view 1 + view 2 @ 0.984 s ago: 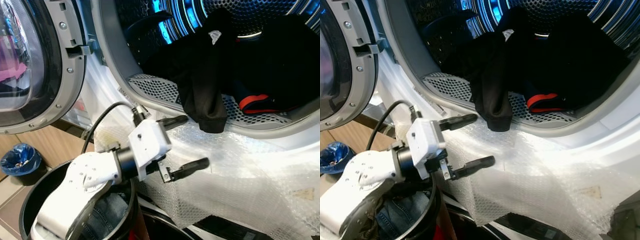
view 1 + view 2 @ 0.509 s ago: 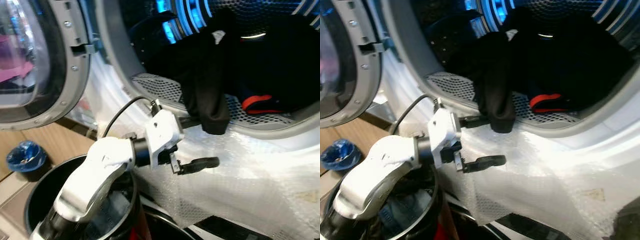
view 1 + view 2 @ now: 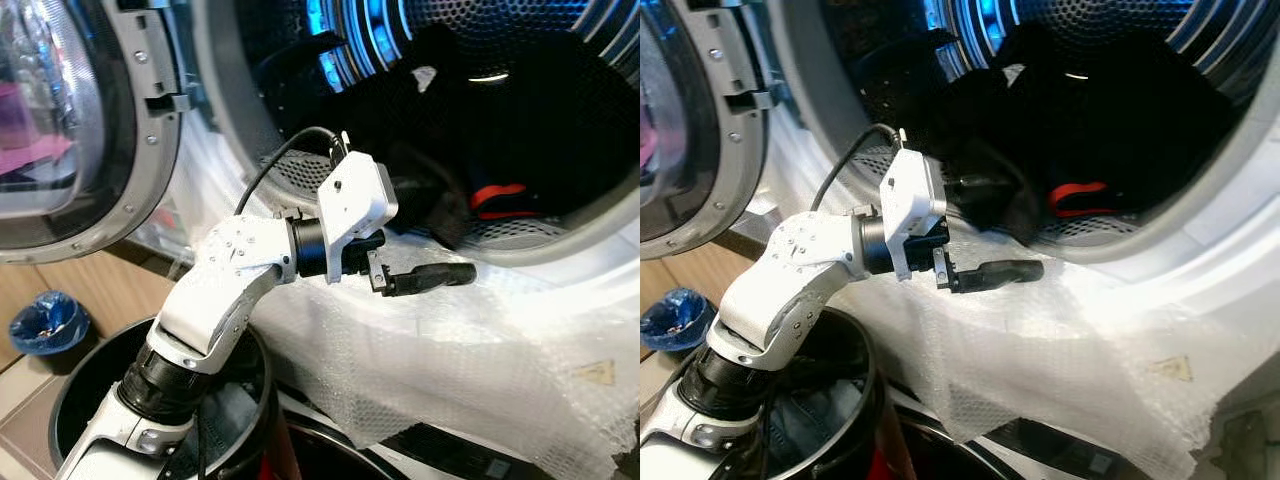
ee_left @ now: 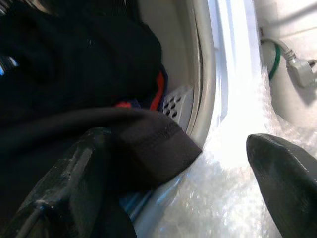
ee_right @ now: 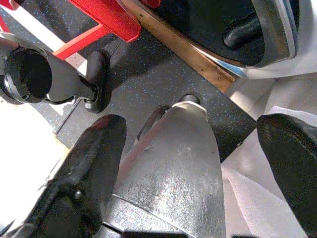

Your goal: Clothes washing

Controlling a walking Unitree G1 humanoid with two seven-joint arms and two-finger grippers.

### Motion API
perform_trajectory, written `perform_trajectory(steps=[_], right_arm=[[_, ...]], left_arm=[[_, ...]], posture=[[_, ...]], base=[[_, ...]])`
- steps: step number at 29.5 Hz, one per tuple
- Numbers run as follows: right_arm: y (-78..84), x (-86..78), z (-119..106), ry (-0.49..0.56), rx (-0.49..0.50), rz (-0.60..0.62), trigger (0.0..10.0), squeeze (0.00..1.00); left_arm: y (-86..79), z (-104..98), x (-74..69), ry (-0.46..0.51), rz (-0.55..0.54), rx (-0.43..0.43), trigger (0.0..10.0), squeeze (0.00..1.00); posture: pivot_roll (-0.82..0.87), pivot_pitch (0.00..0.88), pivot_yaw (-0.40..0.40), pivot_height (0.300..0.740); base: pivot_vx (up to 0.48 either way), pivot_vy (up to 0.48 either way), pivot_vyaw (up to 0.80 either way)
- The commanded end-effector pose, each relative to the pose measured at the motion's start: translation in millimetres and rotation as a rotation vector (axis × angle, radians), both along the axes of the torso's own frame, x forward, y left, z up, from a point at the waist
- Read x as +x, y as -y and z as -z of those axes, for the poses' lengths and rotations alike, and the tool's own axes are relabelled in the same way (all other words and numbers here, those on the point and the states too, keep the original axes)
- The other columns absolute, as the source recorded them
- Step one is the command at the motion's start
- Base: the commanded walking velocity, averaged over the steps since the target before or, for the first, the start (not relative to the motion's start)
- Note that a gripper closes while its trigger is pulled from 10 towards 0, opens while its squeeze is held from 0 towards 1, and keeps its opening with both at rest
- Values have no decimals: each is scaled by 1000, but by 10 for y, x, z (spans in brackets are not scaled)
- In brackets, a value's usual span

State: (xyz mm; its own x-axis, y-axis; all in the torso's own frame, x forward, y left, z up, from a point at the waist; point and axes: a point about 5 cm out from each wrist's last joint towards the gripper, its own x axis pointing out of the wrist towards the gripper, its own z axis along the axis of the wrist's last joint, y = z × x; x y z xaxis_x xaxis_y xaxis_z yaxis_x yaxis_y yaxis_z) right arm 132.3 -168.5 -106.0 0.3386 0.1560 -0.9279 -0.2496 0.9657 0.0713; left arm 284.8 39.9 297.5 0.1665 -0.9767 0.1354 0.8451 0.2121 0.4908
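Dark clothes (image 3: pixel 520 120) with a red trim piece (image 3: pixel 497 195) are piled in the blue-lit washer drum (image 3: pixel 1110 20). A black garment's cuff (image 4: pixel 158 144) lies on the drum's lip. My left gripper (image 3: pixel 1002 228) is at the drum mouth, open. Its upper finger (image 3: pixel 975 186) rests against that black garment, and its lower finger (image 3: pixel 430 278) hangs over the bubble wrap (image 3: pixel 480 350) draped on the machine's front. In the right wrist view, my right gripper (image 5: pixel 188 148) is open, low over the dark floor, holding nothing.
The washer door (image 3: pixel 70 130) stands open on the left. A black round basket (image 3: pixel 70 410) with denim (image 3: pixel 815 440) in it sits under my left arm. A small blue bin (image 3: pixel 42 322) is on the tiled floor at far left. A red frame (image 5: pixel 106 17) is by my right arm.
My left gripper has risen and reached forward to the drum mouth. The black garment end that hung over the lip now lies pushed aside, still on the lip. The camera has shifted a little.
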Motion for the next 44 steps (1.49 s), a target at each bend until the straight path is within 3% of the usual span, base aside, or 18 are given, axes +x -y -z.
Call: perform_trajectory(steps=[1, 4, 9, 13, 18, 21, 23, 26, 28, 31, 36, 38, 44], right_arm=[[-8, -302, 92, -120, -2, 9, 10000, 0], [-9, -309, 94, -125, -3, 3, 10000, 0], [-5, -310, 94, -126, -6, 4, 10000, 0], [6, -315, 95, -125, -9, 6, 10000, 0], [15, -333, 98, -129, -10, 2, 10000, 0], [19, -343, 100, -131, -10, 0, 10000, 0], [22, -367, 105, -135, -11, 2, 10000, 0], [23, -382, 108, -137, -11, 2, 10000, 0], [21, -404, 113, -140, -11, 6, 10000, 0], [21, -422, 117, -144, -11, 10, 10000, 0], [5, -445, 124, -151, -7, 18, 10000, 0], [-2, -449, 125, -151, -6, 22, 10000, 0], [-8, -466, 130, -152, -7, 24, 10000, 0]], left_arm=[[-2, -44, 74, 34, -58, 35, 10000, 0], [-45, -2, 259, -2, -132, 74, 10000, 0], [-51, -32, 387, -56, -143, 58, 10000, 0], [3, -177, 579, -103, -159, 11, 10000, 0], [120, -420, 798, -95, -191, -40, 10000, 0], [173, -485, 843, -95, -192, -47, 10000, 0], [256, -612, 915, -166, -172, -126, 10000, 0], [301, -643, 932, -186, -167, -142, 10000, 0], [375, -702, 884, -187, -75, -161, 10000, 0], [464, -769, 847, -155, -47, -139, 10000, 0], [490, -756, 921, -169, -142, -66, 10000, 0], [448, -678, 960, -180, -173, 4, 10000, 0], [346, -601, 1043, -213, -264, 16, 10000, 0]], posture=[[-20, 40, 16, 740], [-19, 51, 16, 740], [-22, 53, 18, 740], [-18, 58, 21, 740], [-16, 66, 21, 740], [-22, 71, 23, 740], [-33, 81, 27, 740], [-41, 86, 28, 740], [-51, 94, 34, 740], [-49, 101, 35, 740], [-65, 104, 50, 740], [-73, 102, 55, 740], [-92, 93, 68, 740]], base=[[0, 0, 0], [0, 0, 0], [0, 0, 0], [0, 0, 0], [0, 0, 0], [0, 0, 0], [0, 0, 0], [0, 0, 0], [0, 0, 0], [0, 0, 0], [0, 0, 0], [0, 0, 0], [0, 0, 0]])
